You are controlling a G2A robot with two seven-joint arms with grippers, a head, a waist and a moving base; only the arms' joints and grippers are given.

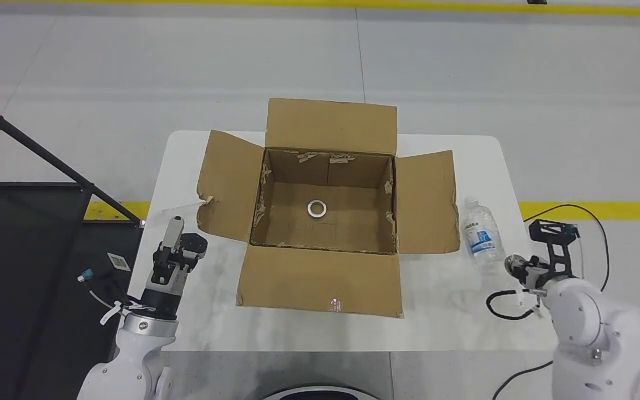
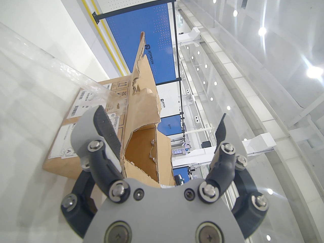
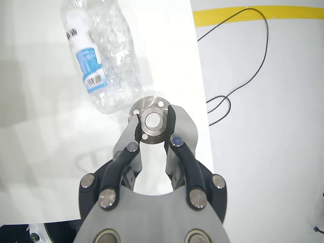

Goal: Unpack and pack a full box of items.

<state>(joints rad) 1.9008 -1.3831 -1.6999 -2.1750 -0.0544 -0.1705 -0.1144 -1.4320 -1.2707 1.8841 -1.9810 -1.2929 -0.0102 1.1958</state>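
An open cardboard box [image 1: 325, 225] stands mid-table with its flaps spread; a small ring-shaped roll [image 1: 317, 209] lies on its floor. A clear water bottle [image 1: 481, 232] [image 3: 98, 51] lies on the table right of the box. My right gripper [image 3: 153, 125] [image 1: 520, 268] is just past the bottle's base near the table's right edge, shut on a round metal flange [image 3: 151, 120] with a centre hole. My left gripper [image 2: 162, 127] [image 1: 172, 245] is at the table's left side, open and holding nothing, pointing at the box's torn left flap [image 2: 144, 97].
A white table [image 1: 440, 310] carries everything. A black cable [image 3: 253, 59] loops on the floor beyond the right table edge. A yellow floor line [image 1: 575, 209] runs past on the right. A dark frame and mat [image 1: 40, 250] sit left of the table.
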